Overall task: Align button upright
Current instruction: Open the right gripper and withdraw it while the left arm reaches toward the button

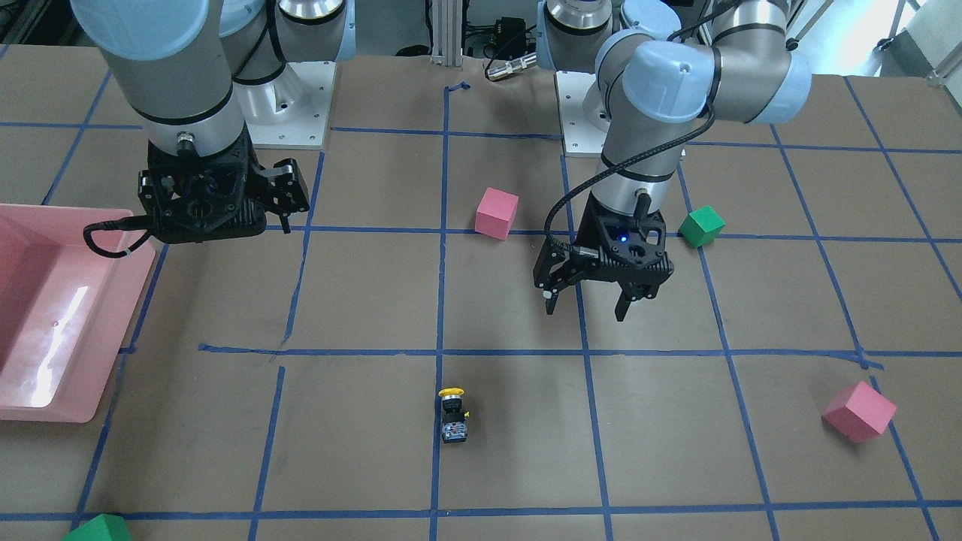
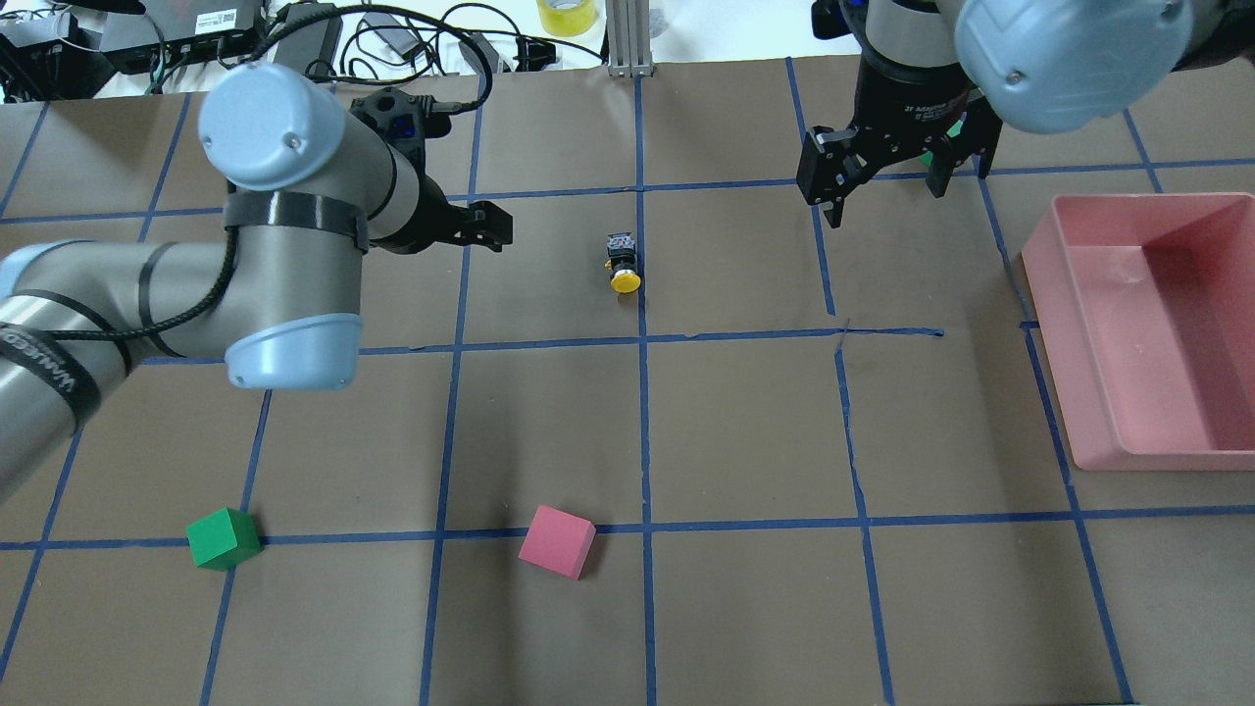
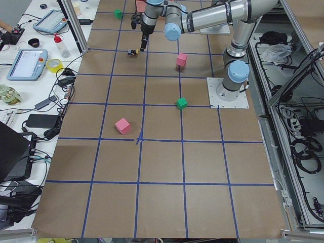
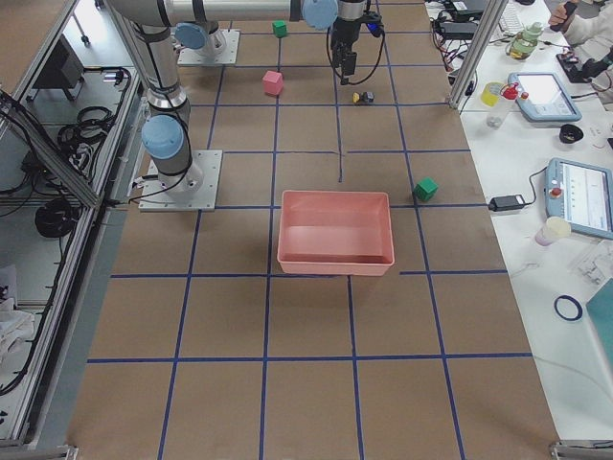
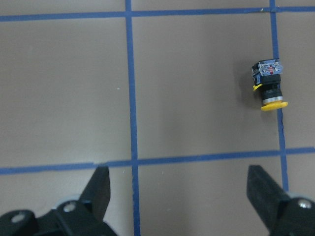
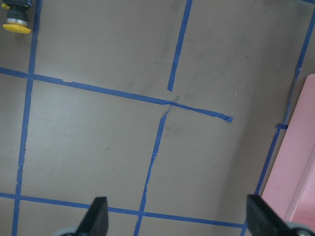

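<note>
The button [image 1: 452,415] lies on its side on the brown table, on a blue tape line, with its yellow cap toward the robot. It also shows in the overhead view [image 2: 623,263], at the right of the left wrist view [image 5: 268,86] and at the top left corner of the right wrist view [image 6: 15,19]. My left gripper [image 1: 586,309] hangs open and empty above the table, apart from the button; it also shows in the overhead view [image 2: 495,227] and the left wrist view [image 5: 179,191]. My right gripper [image 2: 882,196] is open and empty, farther from the button on its other side.
A pink tray [image 2: 1137,202] stands on my right side, near the right gripper. A pink cube [image 1: 497,213] and a green cube [image 1: 701,225] sit near the left arm's base. Another pink cube [image 1: 859,411] and another green cube [image 1: 98,530] lie on the operators' side.
</note>
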`<state>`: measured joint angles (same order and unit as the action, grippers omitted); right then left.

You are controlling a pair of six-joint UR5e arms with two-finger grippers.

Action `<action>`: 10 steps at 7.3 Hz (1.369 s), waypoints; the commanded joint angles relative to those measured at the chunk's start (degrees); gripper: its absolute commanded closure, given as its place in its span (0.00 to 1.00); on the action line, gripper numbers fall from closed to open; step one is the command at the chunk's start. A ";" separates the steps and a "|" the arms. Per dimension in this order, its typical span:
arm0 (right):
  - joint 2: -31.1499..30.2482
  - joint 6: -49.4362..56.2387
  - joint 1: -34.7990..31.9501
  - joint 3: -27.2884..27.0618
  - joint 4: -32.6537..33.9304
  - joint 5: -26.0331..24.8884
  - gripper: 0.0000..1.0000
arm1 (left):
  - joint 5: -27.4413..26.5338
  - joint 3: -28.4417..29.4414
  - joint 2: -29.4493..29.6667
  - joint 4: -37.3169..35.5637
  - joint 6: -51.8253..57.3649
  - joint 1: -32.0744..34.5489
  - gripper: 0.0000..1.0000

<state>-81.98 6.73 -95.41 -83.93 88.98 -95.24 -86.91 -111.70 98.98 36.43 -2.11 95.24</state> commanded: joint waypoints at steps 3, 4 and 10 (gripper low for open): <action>-2.83 -0.84 0.40 -0.62 -1.52 8.23 0.00 | -7.82 -1.68 13.49 -21.89 -6.75 8.89 0.02; -3.01 -0.84 0.83 -0.62 -1.62 8.14 0.00 | -8.62 -1.68 16.31 -25.93 -8.60 10.30 0.02; -4.06 -0.84 4.70 -0.26 -2.58 7.00 0.00 | -14.75 4.80 28.01 -35.55 -21.67 17.33 0.05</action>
<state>-85.73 5.92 -90.89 -84.23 86.60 -88.16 -98.41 -109.59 124.60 0.87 -19.77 110.06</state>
